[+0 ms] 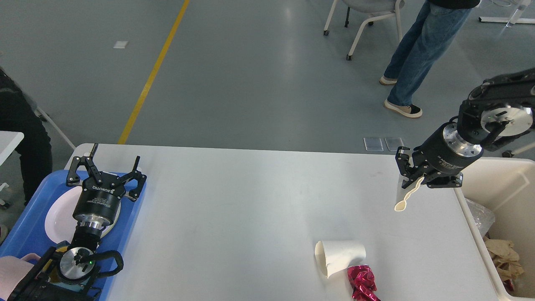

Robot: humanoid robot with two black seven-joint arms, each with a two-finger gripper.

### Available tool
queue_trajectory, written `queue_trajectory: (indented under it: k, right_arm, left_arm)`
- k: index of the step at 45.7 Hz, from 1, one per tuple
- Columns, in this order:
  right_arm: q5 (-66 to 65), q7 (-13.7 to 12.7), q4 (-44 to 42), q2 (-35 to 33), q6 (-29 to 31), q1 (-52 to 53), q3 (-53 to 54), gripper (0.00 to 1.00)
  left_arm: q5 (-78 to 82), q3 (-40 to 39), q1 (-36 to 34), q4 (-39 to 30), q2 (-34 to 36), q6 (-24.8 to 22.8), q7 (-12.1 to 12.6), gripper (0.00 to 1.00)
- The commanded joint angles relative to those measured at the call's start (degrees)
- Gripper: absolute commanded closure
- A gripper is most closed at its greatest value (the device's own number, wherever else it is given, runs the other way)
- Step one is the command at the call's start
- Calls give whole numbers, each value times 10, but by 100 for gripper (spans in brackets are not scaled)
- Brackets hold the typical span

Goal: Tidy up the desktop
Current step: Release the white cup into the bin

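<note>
The white desktop [250, 209] fills the lower part of the head view. My right gripper [411, 182] is shut on a squashed white paper cup [406, 197] and holds it in the air above the desktop's right end, close to the beige bin. A second white paper cup [338, 257] lies on its side near the front edge, with a crumpled pink foil wrapper [362, 283] against it. My left gripper [108, 165] is open and empty above the blue tray [25, 225], over a white plate [58, 217].
A beige bin [505, 200] stands off the desktop's right end and holds crumpled paper and plastic. A pink cup [12, 271] sits at the tray's near corner. A person [422, 54] and a chair stand on the floor beyond the desktop.
</note>
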Motion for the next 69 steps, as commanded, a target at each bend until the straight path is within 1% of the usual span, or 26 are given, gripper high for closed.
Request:
queue_trajectory:
  k: [1,8,16,17,21,24,28,33,37,40,45,51,56,59,63,69]
  right_arm:
    - [-11,-1,65,19,47,97,-18,100]
    - [-12,-2,79,34,47,117,-39,100]
    - [-11,-1,71,24,38,115,-69,100]
    - [-11,-1,67,17,32,115,-74,100]
    - [-12,-1,45,-41,-27,90,-97,100]
    - [-16,-1,25,-82,-72,51,-108,100]
    - [-31,0,-25,-133,-128,-23,-102,100]
    - [-38,3,-103,-155,-192,-130,-87,100]
    - [-37,4,-165,-158,-247,-246,-37,100]
    - [-37,4,-216,-159,-274,-332,5,100]
    - [-38,5,-325,-136,-296,-474,79,100]
    - [-38,5,-487,-60,-331,-625,155,100]
    - [-37,6,-637,13,-357,-726,164,100]
    - [-37,7,-709,49,-366,-772,163,100]
    - [-37,9,-759,78,-373,-808,161,100]
    - [-37,9,-764,87,-381,-816,158,100]
  left_arm:
    - [0,0,0,0,0,0,0,3]
    - [0,0,0,0,0,0,0,3]
    - [0,0,0,0,0,0,0,4]
    - [0,0,0,0,0,0,0,4]
    - [0,0,0,0,0,1,0,4]
    - [0,0,0,0,0,0,0,4]
    - [0,0,0,0,0,0,0,3]
    - [0,0,0,0,0,0,0,4]
    - [0,0,0,0,0,0,0,4]
    - [0,0,0,0,0,0,0,4]
    - [0,0,0,0,0,0,0,4]
    - [0,0,0,0,0,0,0,4]
    - [0,0,0,0,0,0,0,4]
    - [0,0,0,0,0,0,0,4]
    - [0,0,0,0,0,0,0,4]
    - [0,0,0,0,0,0,0,4]
